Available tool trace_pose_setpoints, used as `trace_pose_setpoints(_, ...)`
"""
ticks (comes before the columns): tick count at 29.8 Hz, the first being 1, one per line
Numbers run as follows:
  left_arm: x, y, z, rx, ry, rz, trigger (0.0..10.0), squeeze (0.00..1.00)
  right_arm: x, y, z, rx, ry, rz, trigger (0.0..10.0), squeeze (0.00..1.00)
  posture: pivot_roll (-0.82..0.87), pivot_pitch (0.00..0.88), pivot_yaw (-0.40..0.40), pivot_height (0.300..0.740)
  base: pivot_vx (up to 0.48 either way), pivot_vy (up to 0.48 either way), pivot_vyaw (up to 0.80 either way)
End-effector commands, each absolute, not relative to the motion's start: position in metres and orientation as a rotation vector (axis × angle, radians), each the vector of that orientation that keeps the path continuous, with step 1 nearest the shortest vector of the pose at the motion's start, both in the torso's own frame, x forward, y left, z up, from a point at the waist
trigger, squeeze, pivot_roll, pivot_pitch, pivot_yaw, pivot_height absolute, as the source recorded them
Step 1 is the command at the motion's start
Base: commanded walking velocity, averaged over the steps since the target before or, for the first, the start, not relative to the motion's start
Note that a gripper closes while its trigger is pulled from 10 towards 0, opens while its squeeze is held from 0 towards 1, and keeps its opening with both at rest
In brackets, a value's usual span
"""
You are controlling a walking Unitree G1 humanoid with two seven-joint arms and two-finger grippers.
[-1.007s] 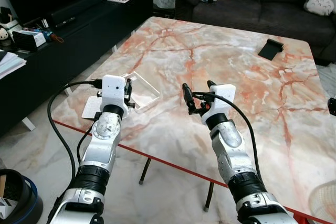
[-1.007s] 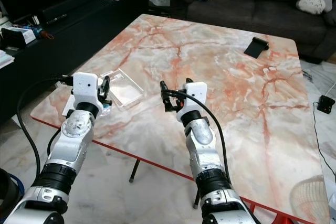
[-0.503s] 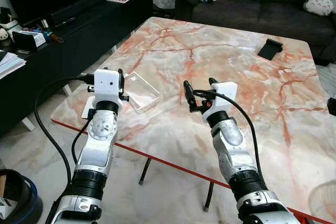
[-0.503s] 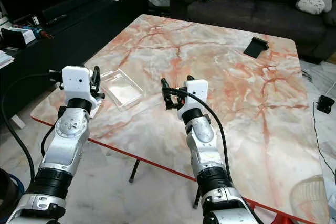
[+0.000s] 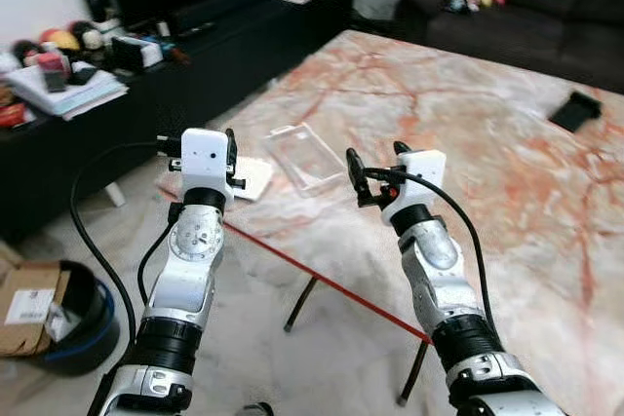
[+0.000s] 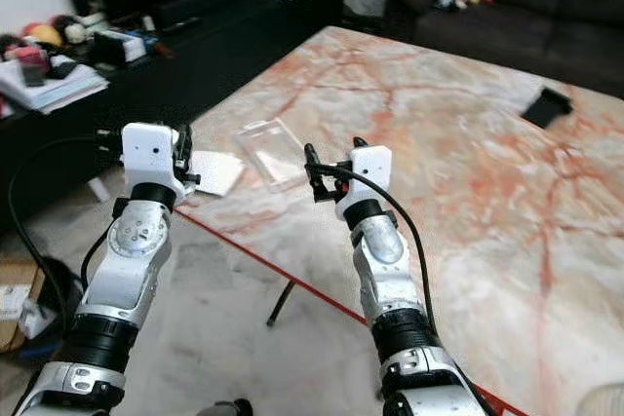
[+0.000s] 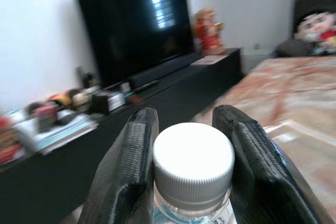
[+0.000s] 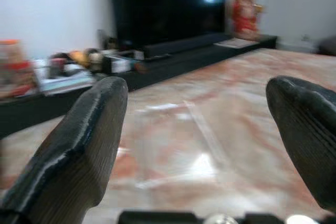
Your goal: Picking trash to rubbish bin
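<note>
A clear plastic bottle with a white cap (image 7: 193, 156) sits between the two black fingers (image 7: 131, 161) of my left gripper (image 7: 191, 124), which is shut on it. In the eye views the left gripper (image 5: 232, 143) is held up beside the near left corner of the marble table (image 5: 468, 124). My right gripper (image 5: 374, 155) hovers open over the table's near edge, with nothing between its fingers (image 8: 84, 129). A dark round rubbish bin (image 5: 78, 323) with a blue rim stands on the floor at the lower left.
A clear plastic tray (image 5: 304, 155) and a white sheet (image 5: 252, 177) lie near the table's corner, and a black object (image 5: 575, 109) lies at its far side. A cardboard box (image 5: 24, 309) leans by the bin. A long black cabinet (image 5: 195, 56) with clutter runs along the left; a sofa (image 5: 546, 7) stands behind.
The whole view has swung left, bringing more of the bin and box into sight. My left gripper drew away from the clear tray earlier and stays shut on the bottle. The right gripper stays open.
</note>
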State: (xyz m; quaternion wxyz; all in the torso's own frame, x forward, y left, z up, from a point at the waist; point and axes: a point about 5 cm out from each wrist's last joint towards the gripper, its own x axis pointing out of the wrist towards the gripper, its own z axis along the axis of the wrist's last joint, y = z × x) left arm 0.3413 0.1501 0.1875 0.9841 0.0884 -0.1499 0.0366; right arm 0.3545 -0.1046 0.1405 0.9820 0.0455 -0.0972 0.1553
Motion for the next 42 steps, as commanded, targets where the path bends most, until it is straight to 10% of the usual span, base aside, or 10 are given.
trace_pose_setpoints(1,0.340,0.148,0.194,0.196,-0.328,0.080,10.0,0.00,0.354,-0.104,0.142,0.088,-0.207,0.320,10.0,0.00,0.02,0.044,-0.002,0.740,0.000,0.000,0.80)
trace_pose_setpoints(42,0.328,0.149,0.161,0.146,-0.241,0.033,10.0,0.00,0.351,-0.102,0.133,0.119,-0.160,0.359,10.0,0.00,0.02,0.054,-0.026,0.740,0.000,0.000,0.70)
